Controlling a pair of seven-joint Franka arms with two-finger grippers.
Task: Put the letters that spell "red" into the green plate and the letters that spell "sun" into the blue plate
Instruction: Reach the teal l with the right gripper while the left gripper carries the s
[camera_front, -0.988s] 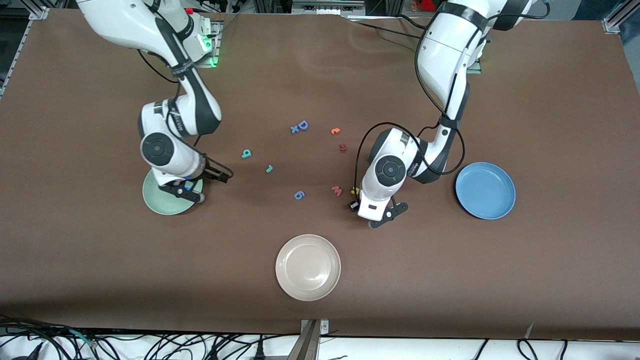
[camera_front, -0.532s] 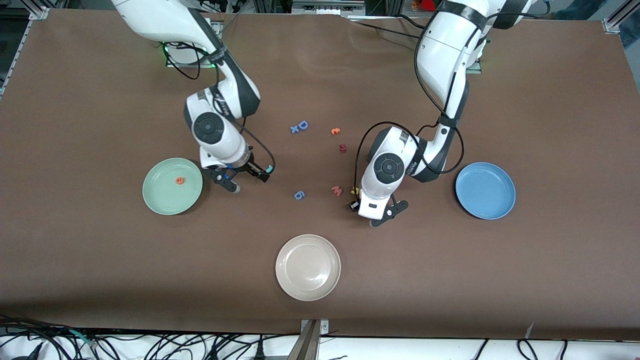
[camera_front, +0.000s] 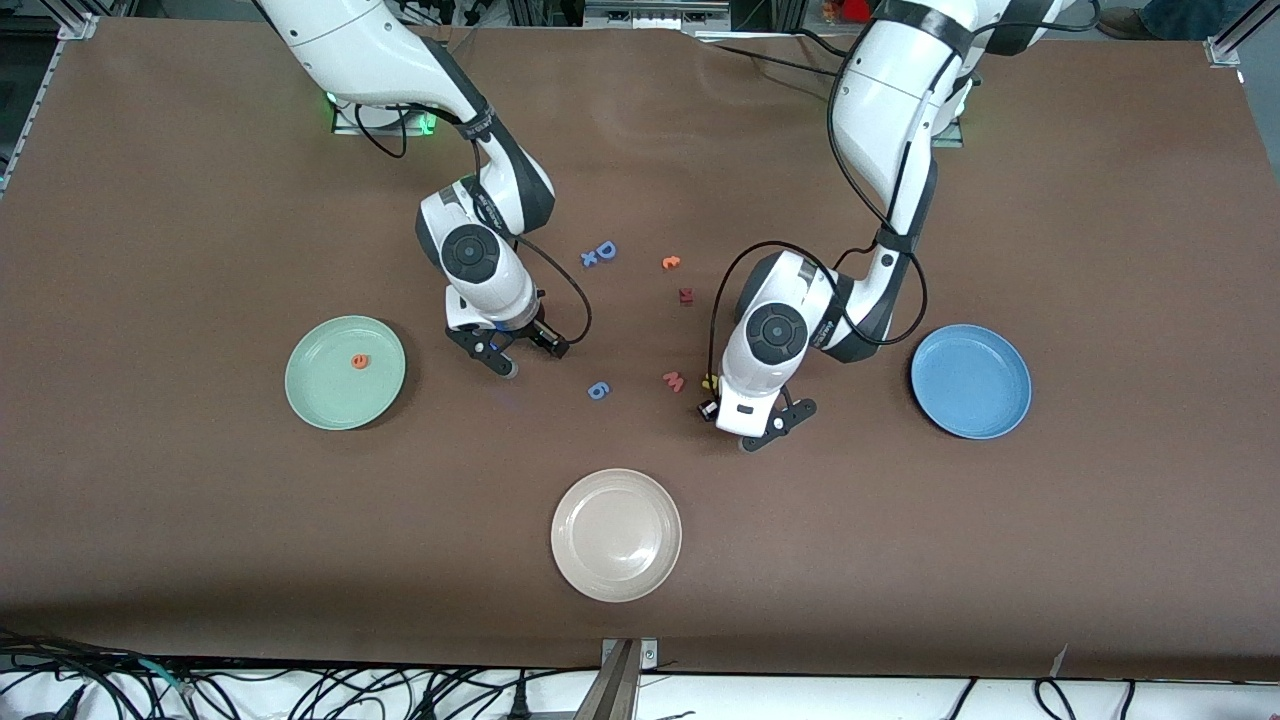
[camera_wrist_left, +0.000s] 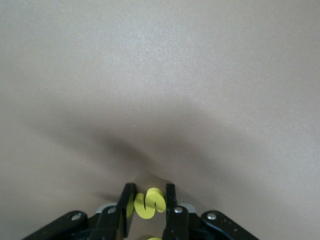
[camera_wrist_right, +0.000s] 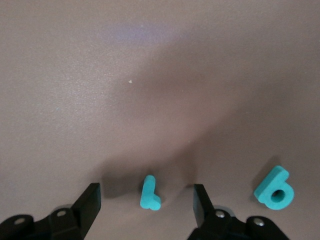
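The left hand (camera_wrist_left: 146, 202) is down at the bench (camera_front: 1100, 200), clamped snug on the yellow "s" (camera_wrist_left: 148, 202), fingers (camera_wrist_left: 171, 200) pressing it from both sides; in the front view that hand (camera_front: 742, 425) sits just beside the pink "w" (camera_front: 674, 381), with a bit of yellow letter (camera_front: 710, 381) peeking out next to the arm. You can't make out the "u" or the "n" from here, the arm covers that patch. The blue plate (camera_front: 971, 381) lies toward the left arm's end of the bench with nothing in it. The right hand (camera_wrist_right: 147, 200) hovers low with its fingers (camera_wrist_right: 201, 202) spread wide on either side of the teal "r" (camera_wrist_right: 149, 193), not touching it, and the teal "d" (camera_wrist_right: 274, 188) lies just beside, outside the fingers. In the front view that hand (camera_front: 505, 352) is between the green plate (camera_front: 345, 372) and the blue "6" (camera_front: 598, 390), and it hides both teal letters. The orange "e" (camera_front: 358, 361) already sits in the green plate, toward the right arm's end. Farther from the front camera there's the blue capital "D" (camera_front: 605, 250) with a little blue "x" (camera_front: 589, 259) touching it, another small orange letter (camera_front: 671, 263) and the dark red letter (camera_front: 686, 295). The whitish-beige plate (camera_front: 616, 534) is nearest the front camera, well apart from everything.
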